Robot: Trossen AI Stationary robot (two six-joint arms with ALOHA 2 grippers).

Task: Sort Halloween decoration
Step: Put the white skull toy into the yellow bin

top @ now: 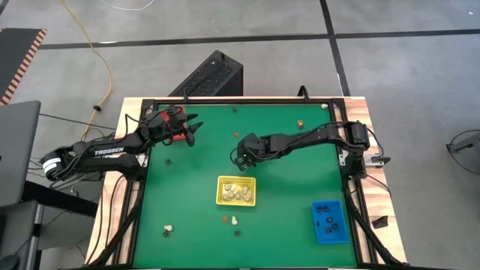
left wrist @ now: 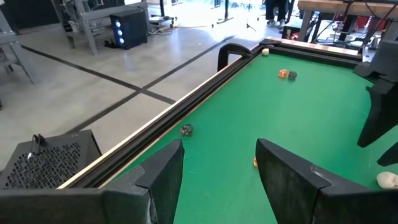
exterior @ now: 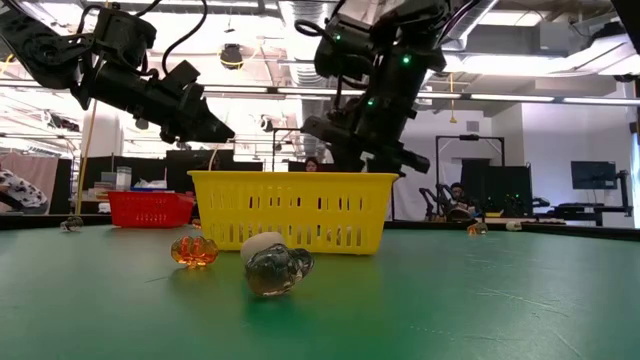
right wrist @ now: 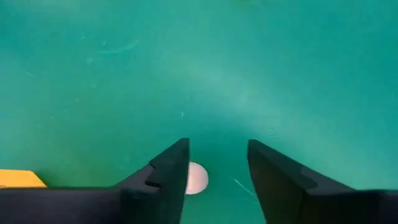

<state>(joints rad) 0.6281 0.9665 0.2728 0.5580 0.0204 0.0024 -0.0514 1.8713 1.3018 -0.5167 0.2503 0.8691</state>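
The right tool is held low over the green surface, just beyond the far edge of the yellow tray, with its fingers spread apart and nothing clamped between them. In the right wrist view a cream-white trinket is seen below the gap, close against one finger rather than centred; whether it lies on the surface or is falling cannot be told. If a pick is the step in hand, the tool would best be shifted sideways so that the trinket sits midway between the fingers, then lowered until the tips nearly touch the surface before being closed gently, since a small round piece is likely to squirt out or roll if pinched off-centre. The yellow tray already holds several pale pieces, so it is judged to be the likely destination, and a release should be made well inside its walls. The left tool is held above the surface near the red tray, its fingers spread and empty. Other trinkets lie scattered: an orange one and a clear one near the front edge, more along the far edge, and black ones in the blue tray.
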